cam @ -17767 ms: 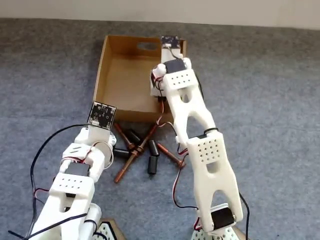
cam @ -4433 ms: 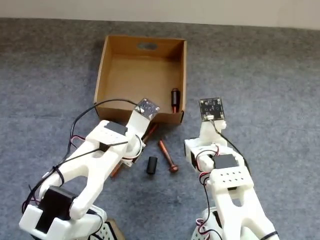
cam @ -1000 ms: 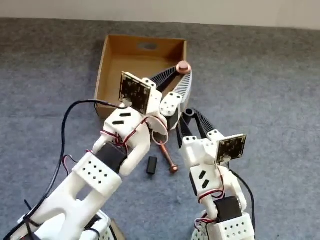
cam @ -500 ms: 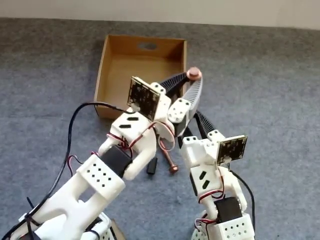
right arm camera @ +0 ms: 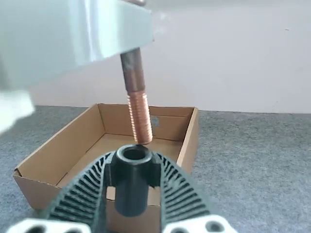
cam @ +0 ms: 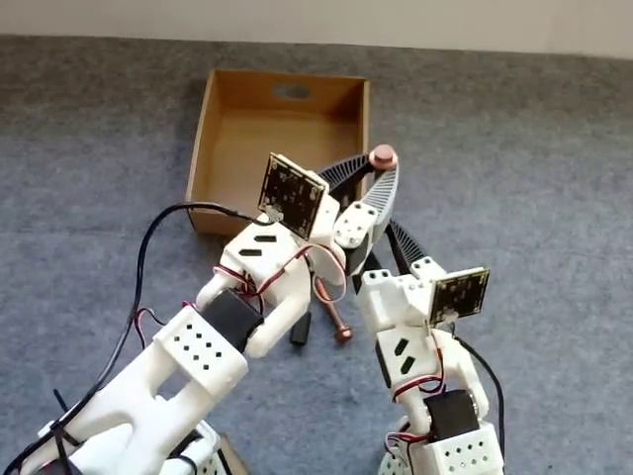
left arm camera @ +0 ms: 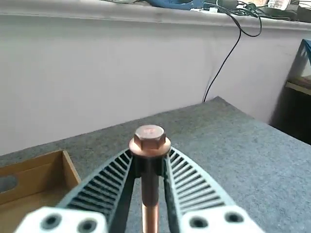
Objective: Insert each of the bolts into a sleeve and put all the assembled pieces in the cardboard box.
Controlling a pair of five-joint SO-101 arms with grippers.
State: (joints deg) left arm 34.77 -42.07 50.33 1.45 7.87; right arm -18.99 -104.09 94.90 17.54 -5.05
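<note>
Sensibly, at upper centre the left gripper (cam: 381, 170) pinches the stiff, likely slippery bolt (cam: 383, 156) under its head, the right gripper (right arm camera: 132, 167) clasping the sleeve (right arm camera: 132, 190).

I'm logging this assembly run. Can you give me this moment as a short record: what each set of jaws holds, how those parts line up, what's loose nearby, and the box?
Left jaws: shut on a bolt, head up
Right jaws: shut on a sleeve, mouth up
Alignment: bolt's threaded tip right at the sleeve's mouth; not clearly in
Loose: second bolt and second sleeve, side by side near the arms
Box: beyond the arms, top open
</note>
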